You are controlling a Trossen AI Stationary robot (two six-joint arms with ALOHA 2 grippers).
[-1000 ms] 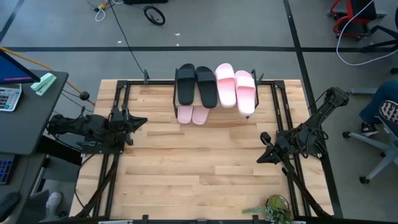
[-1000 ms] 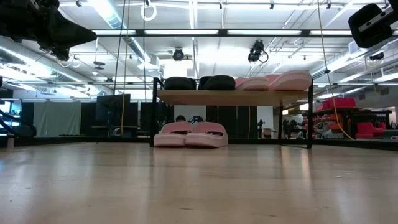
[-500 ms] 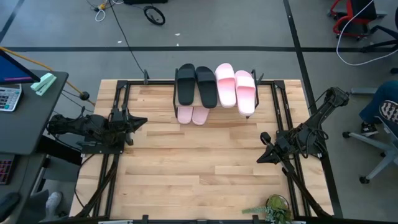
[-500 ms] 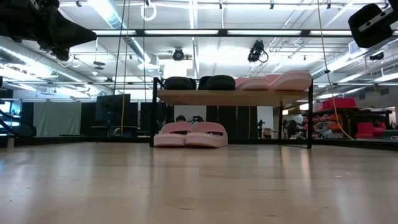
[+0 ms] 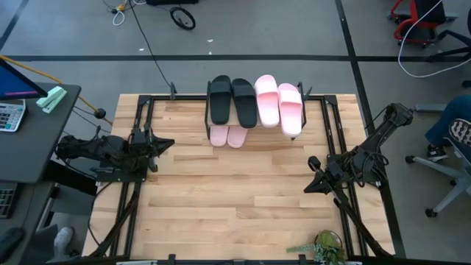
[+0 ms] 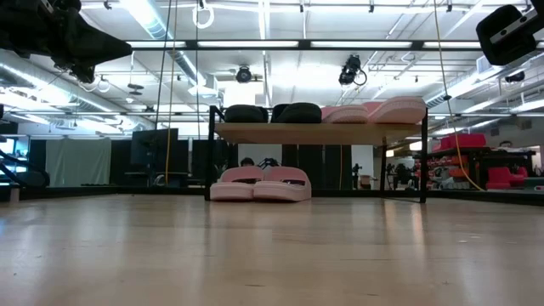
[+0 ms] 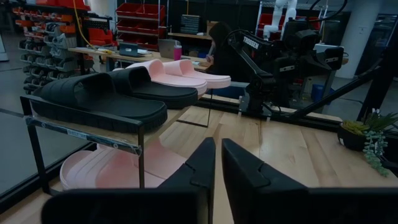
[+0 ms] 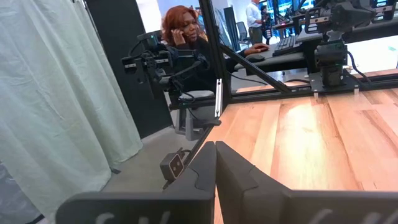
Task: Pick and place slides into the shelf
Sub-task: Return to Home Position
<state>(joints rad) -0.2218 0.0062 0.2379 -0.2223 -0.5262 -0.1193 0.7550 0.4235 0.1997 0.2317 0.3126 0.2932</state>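
The left end effector point(image 5: 165, 144) hangs high over its own side of the counter point(image 5: 235, 206) with its two fingers together and nothing between them. The right end effector point(image 5: 309, 178) sits opposite, likewise pressed together and empty, its tips turned inward toward the middle of the boards. The two are well apart, with bare wood between them.

From the left end effector the shelf point(image 6: 297, 133) stands ahead and off toward the far edge of the counter, well clear of the fingertips. From the right one it lies ahead and across, just as clear. On the top board rest the black slides point(image 5: 221, 103) side by side and, next to them, the upper pink slides point(image 5: 267, 99). The lower pink slides point(image 5: 228, 136) lie under the board, heels poking out toward the near side. The upper pink slide nearest the right arm seems to overhang the board's near edge, though the overhead view is too coarse to be sure.

All six slides look stowed, so what remains is parking. Done well, that means keeping both sets of fingers together, folding each arm back along its own side without sweeping toward the shelf, and settling gently, so that no jolt through the counter disturbs that overhanging slide.
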